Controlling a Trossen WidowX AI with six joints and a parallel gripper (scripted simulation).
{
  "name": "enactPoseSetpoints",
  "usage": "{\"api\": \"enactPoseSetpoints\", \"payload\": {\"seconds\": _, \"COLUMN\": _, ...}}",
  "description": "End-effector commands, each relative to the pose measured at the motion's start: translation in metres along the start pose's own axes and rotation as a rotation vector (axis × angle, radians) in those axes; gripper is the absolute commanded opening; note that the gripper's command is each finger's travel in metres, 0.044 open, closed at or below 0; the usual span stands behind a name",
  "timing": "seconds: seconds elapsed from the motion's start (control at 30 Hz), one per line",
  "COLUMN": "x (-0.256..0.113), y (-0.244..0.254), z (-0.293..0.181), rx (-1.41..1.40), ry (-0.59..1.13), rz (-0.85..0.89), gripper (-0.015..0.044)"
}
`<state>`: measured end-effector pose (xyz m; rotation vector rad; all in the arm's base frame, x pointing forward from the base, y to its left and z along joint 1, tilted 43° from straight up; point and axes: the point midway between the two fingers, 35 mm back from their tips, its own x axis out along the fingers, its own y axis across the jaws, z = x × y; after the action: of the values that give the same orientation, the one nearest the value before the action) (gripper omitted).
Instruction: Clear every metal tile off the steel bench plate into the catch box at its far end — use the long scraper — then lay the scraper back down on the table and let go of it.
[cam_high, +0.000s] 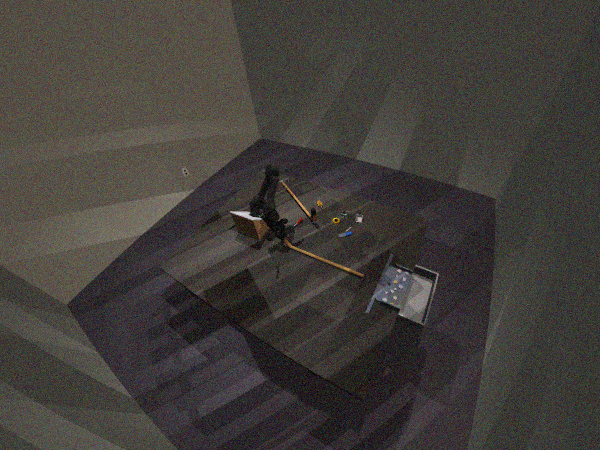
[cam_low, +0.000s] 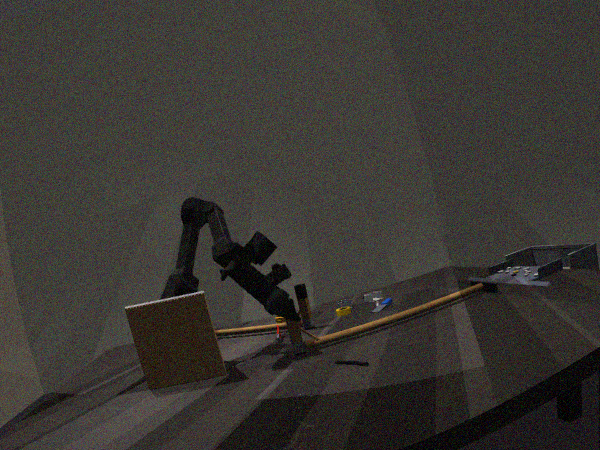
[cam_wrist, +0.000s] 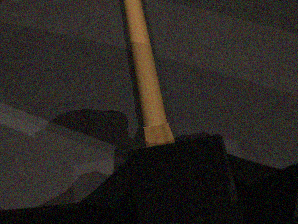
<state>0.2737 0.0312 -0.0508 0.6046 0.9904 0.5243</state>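
Observation:
My gripper (cam_high: 285, 240) (cam_low: 295, 324) is shut on the grip block at the near end of the long scraper (cam_high: 325, 260) (cam_low: 400, 315) (cam_wrist: 148, 82). Its wooden handle runs low over the table toward the steel bench plate (cam_high: 382, 291) (cam_low: 500, 278). In the exterior view the handle's far end meets a dark shape by the plate's near edge; the blade is too dark to make out. Several small metal tiles (cam_high: 395, 282) (cam_low: 515, 272), pale and orange, lie spread on the plate. The catch box (cam_high: 432, 298) (cam_low: 550, 269) adjoins the plate's far end; no tiles show in it.
A tilted board (cam_high: 247, 227) (cam_low: 175, 340) stands beside the arm. Another long wooden-handled tool (cam_high: 297, 200) (cam_low: 250, 330) lies behind the gripper. Beyond are a red-handled tool (cam_high: 298, 221), a yellow ring (cam_high: 336, 220) and a blue-handled tool (cam_high: 346, 233). A thin dark piece (cam_high: 277, 271) (cam_low: 351, 363) lies in front.

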Motion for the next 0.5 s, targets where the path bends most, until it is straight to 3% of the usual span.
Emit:
{"api": "enactPoseSetpoints", "payload": {"seconds": 0.0, "x": 0.001, "y": -0.003, "z": 0.007, "rx": -0.003, "ry": -0.009, "rz": -0.009, "gripper": 0.0}}
{"api": "enactPoseSetpoints", "payload": {"seconds": 0.47, "x": 0.012, "y": -0.007, "z": 0.026, "rx": -0.002, "ry": -0.007, "rz": -0.013, "gripper": 0.0}}
